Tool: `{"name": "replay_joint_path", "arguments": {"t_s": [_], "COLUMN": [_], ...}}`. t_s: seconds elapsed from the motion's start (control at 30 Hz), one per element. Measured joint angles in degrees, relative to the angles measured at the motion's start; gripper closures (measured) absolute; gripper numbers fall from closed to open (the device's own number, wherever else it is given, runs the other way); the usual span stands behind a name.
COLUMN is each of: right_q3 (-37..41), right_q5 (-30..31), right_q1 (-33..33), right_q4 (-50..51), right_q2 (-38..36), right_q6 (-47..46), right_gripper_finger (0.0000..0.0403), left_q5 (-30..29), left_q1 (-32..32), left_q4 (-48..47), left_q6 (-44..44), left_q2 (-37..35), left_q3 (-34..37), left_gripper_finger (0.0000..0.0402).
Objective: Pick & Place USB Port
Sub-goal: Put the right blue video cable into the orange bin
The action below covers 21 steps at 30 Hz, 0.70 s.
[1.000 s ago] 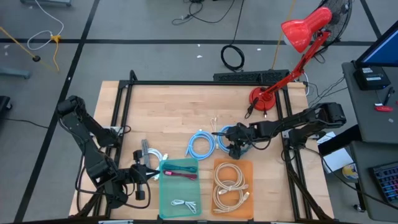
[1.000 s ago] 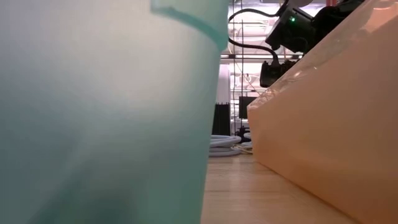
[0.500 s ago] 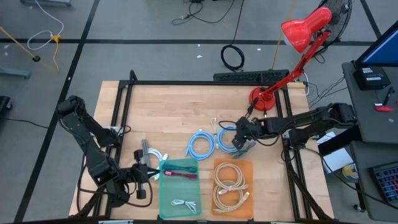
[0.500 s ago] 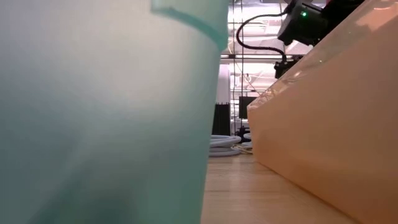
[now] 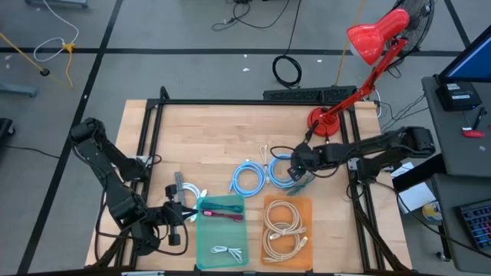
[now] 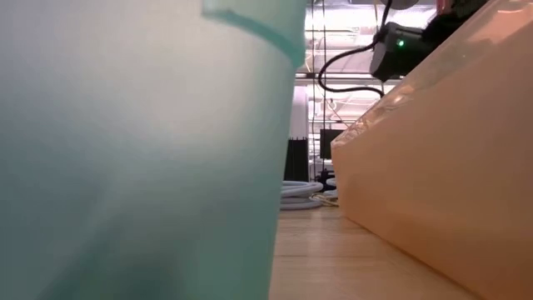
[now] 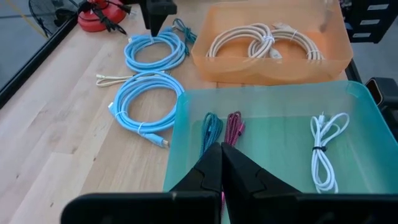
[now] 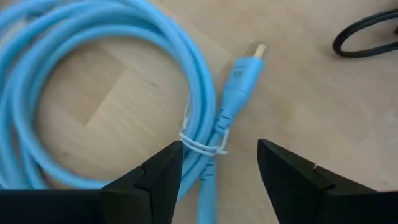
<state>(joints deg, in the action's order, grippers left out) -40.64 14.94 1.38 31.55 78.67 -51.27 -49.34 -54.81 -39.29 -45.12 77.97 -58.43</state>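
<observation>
Two blue coils (image 5: 247, 179) lie on the table (image 5: 207, 130); the right gripper (image 8: 217, 171), jaws apart, hovers over the one nearer the lamp (image 5: 360, 54). Orange bin (image 5: 270, 205) holds apparently two beige cables (image 5: 284, 224). Left gripper (image 7: 221, 163) rests closed, empty, by the green bin (image 5: 201, 245).

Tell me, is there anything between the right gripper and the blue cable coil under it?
Nothing visible is in the way. The right gripper is open directly above the blue cable coil, its fingers on either side of the tied section, with other cables close by.

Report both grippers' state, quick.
Left gripper: shut, empty, by the green bin.
Right gripper: open, empty, over a blue cable.
</observation>
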Motion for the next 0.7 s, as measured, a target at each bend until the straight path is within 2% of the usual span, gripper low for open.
{"name": "replay_joint_path", "arguments": {"t_s": [0.43, 0.7], "right_q3": [-0.2, -0.1], "right_q5": [-1.3, -1.3], "right_q1": [4.0, 3.9], "right_q4": [-6.4, -6.2], "right_q2": [6.7, 5.7], "right_q6": [2.7, 3.3], "right_gripper_finger": [0.0202, 0.0202], "left_q5": [0.3, 0.5], "left_q1": [0.0, -0.1], "left_q4": [0.0, 0.0], "left_q6": [0.4, 0.4], "left_q2": [0.0, 0.0], "left_q3": [0.0, 0.0], "left_gripper_finger": [0.0399, 0.0399]}}
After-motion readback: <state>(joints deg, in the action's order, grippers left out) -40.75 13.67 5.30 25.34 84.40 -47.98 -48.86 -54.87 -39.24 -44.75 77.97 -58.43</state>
